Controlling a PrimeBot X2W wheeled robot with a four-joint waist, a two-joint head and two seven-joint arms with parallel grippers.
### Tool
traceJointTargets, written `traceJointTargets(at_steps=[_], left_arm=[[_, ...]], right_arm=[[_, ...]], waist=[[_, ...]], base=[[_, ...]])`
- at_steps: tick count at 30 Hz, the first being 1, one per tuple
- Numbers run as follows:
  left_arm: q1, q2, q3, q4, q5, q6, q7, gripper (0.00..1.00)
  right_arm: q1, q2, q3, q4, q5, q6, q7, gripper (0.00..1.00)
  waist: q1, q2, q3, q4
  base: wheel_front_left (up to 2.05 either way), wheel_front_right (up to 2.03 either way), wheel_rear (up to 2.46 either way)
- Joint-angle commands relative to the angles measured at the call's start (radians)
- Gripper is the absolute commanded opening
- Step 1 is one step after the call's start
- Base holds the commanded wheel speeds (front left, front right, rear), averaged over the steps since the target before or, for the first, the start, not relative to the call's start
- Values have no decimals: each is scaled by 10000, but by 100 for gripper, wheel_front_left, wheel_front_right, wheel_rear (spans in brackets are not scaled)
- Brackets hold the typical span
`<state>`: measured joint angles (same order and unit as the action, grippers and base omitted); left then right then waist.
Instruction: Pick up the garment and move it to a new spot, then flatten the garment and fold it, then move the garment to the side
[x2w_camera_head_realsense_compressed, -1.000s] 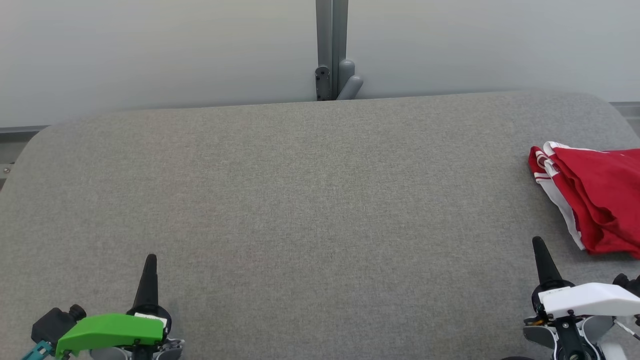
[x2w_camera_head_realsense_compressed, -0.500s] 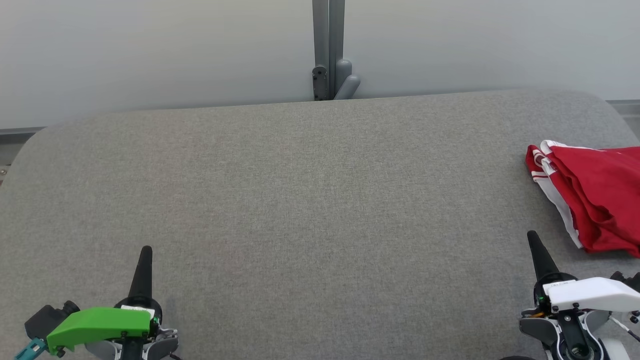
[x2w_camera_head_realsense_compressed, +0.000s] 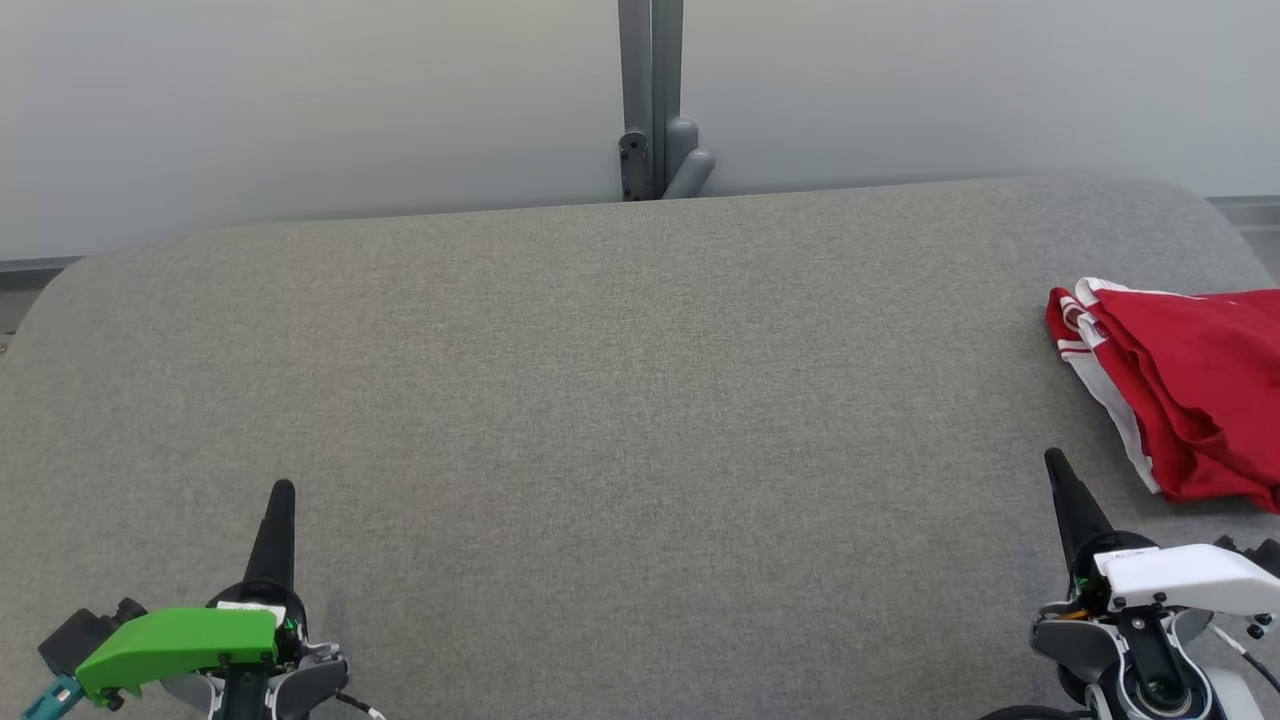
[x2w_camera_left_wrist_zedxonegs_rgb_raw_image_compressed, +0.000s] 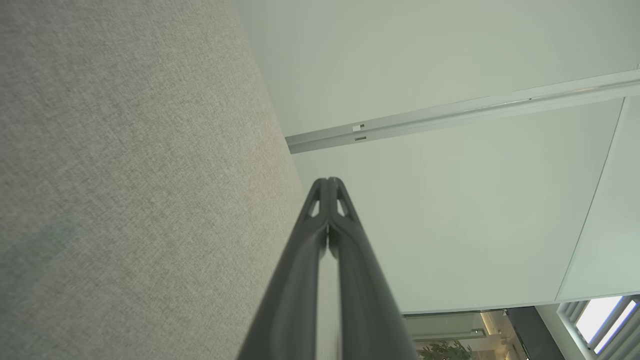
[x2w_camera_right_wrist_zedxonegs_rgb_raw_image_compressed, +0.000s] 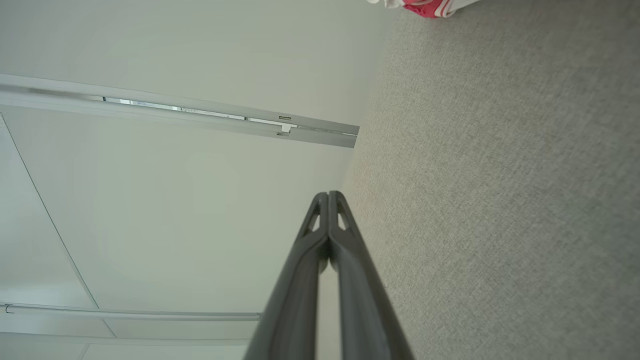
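Garment (x2w_camera_head_realsense_compressed: 1190, 390) lies ahead and right of my right gripper (x2w_camera_head_realsense_compressed: 1055, 462), the nearer of my 2. It and my left gripper (x2w_camera_head_realsense_compressed: 283, 490) are closed, empty.

Left wrist camera, as I read it from my desk.
1. left gripper (x2w_camera_left_wrist_zedxonegs_rgb_raw_image_compressed: 328, 186): two dark fingers pressed together, tips meeting, rising from the bottom edge.
2. grey fabric surface (x2w_camera_left_wrist_zedxonegs_rgb_raw_image_compressed: 125, 175): takes up this view's left side.
3. pale wall (x2w_camera_left_wrist_zedxonegs_rgb_raw_image_compressed: 450, 215): crossed by a metal rail (x2w_camera_left_wrist_zedxonegs_rgb_raw_image_compressed: 450, 112).
4. plant (x2w_camera_left_wrist_zedxonegs_rgb_raw_image_compressed: 445, 350) and bright window (x2w_camera_left_wrist_zedxonegs_rgb_raw_image_compressed: 597, 320): lower right corner.
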<state>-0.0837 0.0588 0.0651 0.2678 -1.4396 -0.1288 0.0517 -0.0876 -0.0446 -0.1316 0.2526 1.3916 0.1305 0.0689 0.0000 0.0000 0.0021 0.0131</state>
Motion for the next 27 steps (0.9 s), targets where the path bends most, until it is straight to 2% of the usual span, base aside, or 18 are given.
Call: traceJointTargets(at_steps=[1,20,27], left_arm=[[-230,67,67,-57,-207,-28,61,0],[-429,41,318,-103,-1680,-34,467,0],[-453,30,370,-107,-1848,-33,527,0]], right_arm=[[-157,-58,20,-11,224,5,54,0],[-375,-76,124,47,1965,4,445,0],[-392,-78,140,54,2222,4,518,0]], waist=[[0,0,1,-5],[0,0,12,-111],[0,0,14,-131]], base=[[0,0,0],[0,0,0],[0,0,0]])
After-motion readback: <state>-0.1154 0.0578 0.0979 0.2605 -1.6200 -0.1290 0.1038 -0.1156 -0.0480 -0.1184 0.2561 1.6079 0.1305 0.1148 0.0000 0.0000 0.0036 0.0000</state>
